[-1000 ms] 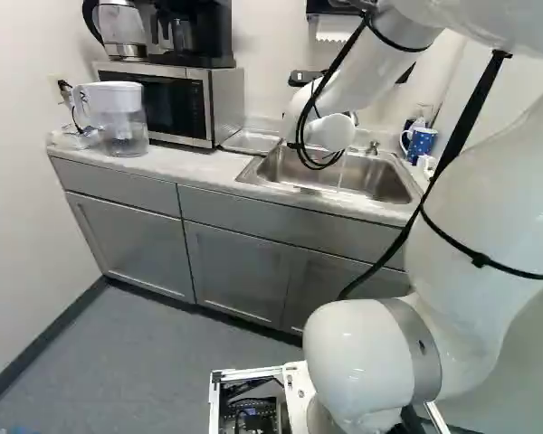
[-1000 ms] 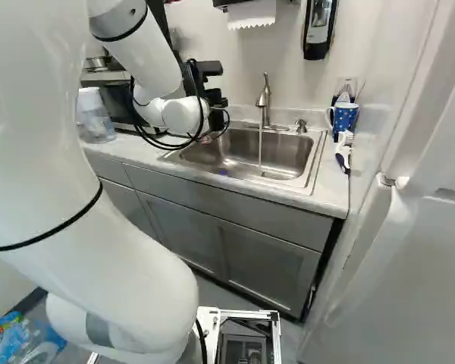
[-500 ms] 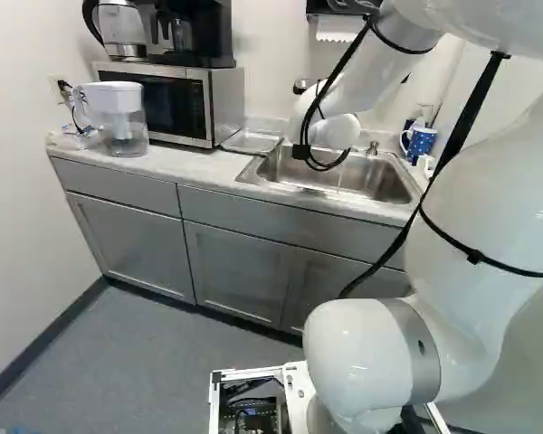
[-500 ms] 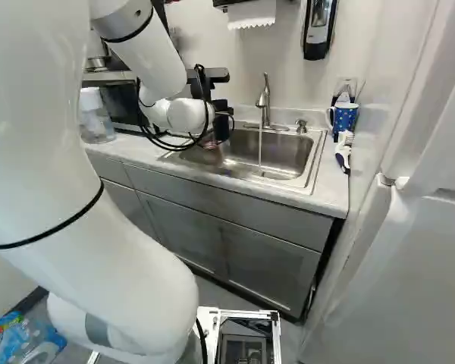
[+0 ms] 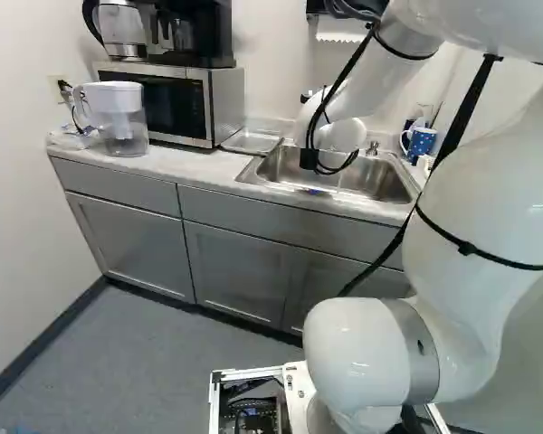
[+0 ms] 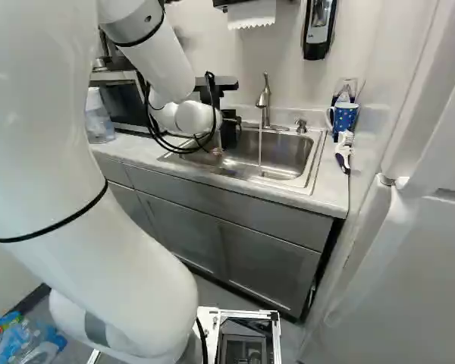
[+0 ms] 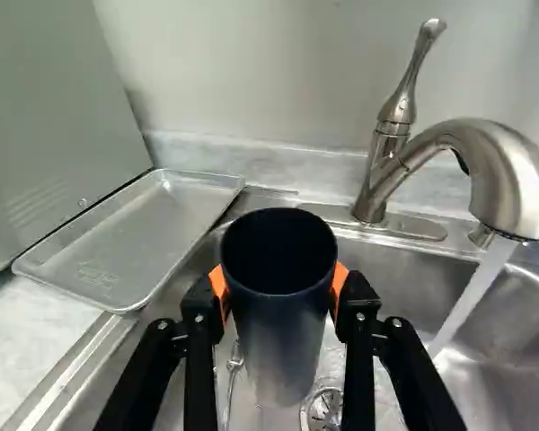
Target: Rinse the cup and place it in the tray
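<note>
In the right base view my gripper (image 6: 230,129) hangs over the left part of the sink (image 6: 288,184), its fingers partly hidden by the wrist. The wrist view shows the gripper (image 7: 281,292) shut on a dark blue cup (image 7: 278,346), an orange pad against each side. The cup's round mouth is open to the camera; its base is above the sink basin. A shallow metal tray (image 7: 130,238) lies beside the sink, apart from the cup. Water (image 7: 474,292) runs from the faucet (image 7: 431,139), to one side of the cup.
A microwave (image 5: 176,104) stands by the tray, with a water pitcher (image 5: 120,117) at its other side. Right of the sink in the right base view are a blue dotted mug (image 6: 344,117) and a brush (image 6: 343,152). A soap dispenser (image 6: 319,26) hangs above.
The arm's wrist and gripper have moved rightward and somewhat lower in the right base view, over the sink. The base has not moved, and the water keeps running.
</note>
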Available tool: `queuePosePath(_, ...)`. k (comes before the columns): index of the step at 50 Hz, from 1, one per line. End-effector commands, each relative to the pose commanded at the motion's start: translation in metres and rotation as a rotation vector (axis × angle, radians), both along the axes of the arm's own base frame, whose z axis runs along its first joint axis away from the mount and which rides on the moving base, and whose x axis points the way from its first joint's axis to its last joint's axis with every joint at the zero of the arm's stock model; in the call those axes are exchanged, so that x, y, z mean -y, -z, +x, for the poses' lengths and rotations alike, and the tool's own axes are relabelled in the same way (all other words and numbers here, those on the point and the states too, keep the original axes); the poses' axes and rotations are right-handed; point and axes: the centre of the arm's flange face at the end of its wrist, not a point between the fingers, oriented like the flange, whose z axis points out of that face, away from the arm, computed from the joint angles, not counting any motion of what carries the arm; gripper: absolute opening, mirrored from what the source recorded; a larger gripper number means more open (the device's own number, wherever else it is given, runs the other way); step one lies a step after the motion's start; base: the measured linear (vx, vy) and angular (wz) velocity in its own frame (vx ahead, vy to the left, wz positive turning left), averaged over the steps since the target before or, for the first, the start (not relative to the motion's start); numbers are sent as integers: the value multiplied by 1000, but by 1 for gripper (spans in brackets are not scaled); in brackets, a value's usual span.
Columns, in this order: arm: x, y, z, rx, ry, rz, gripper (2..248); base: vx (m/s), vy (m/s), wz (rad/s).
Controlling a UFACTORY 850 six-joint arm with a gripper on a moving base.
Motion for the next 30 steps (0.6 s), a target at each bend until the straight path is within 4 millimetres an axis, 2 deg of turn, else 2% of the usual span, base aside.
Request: queuePosePath(30,43,4,-23,-14,98,3,125,0,0,0)
